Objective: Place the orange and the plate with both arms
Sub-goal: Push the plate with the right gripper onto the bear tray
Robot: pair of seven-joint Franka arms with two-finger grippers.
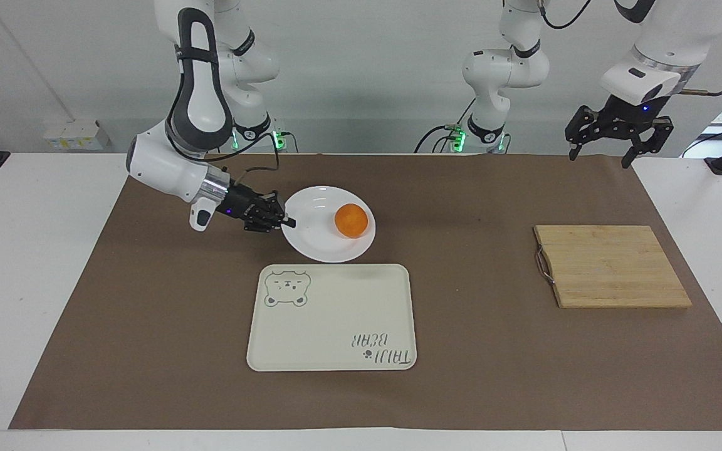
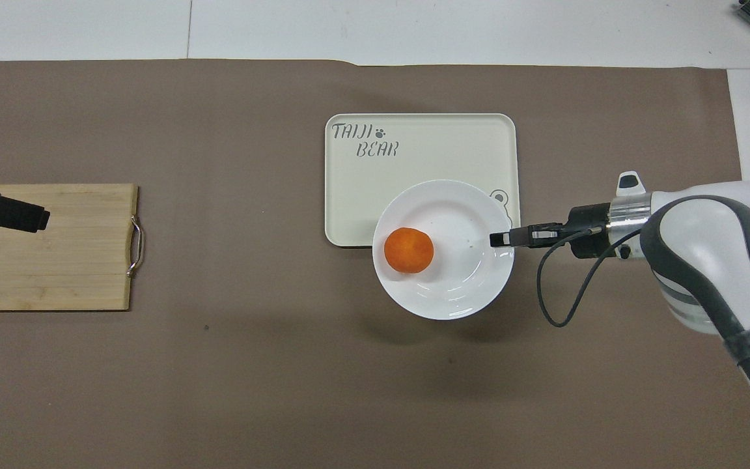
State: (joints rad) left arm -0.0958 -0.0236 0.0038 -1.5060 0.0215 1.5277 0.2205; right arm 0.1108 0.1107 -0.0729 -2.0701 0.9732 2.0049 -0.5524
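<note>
My right gripper [image 1: 286,222] is shut on the rim of the white plate [image 1: 317,238] and holds it in the air, slightly tilted. The orange [image 1: 351,220] sits on the plate, off-centre, away from the right gripper. In the overhead view the plate [image 2: 459,286] covers the bear corner of the tray, with the orange [image 2: 408,250] on it and the right gripper [image 2: 499,240] at its rim toward the right arm's end. My left gripper [image 1: 599,156] is open, empty and waits high near the cutting board; its tip also shows in the overhead view [image 2: 23,218].
A cream tray [image 1: 336,313] with a bear drawing lies on the brown mat mid-table, also in the overhead view [image 2: 414,176]. A wooden cutting board [image 1: 608,266] with a metal handle lies toward the left arm's end, also in the overhead view [image 2: 49,260].
</note>
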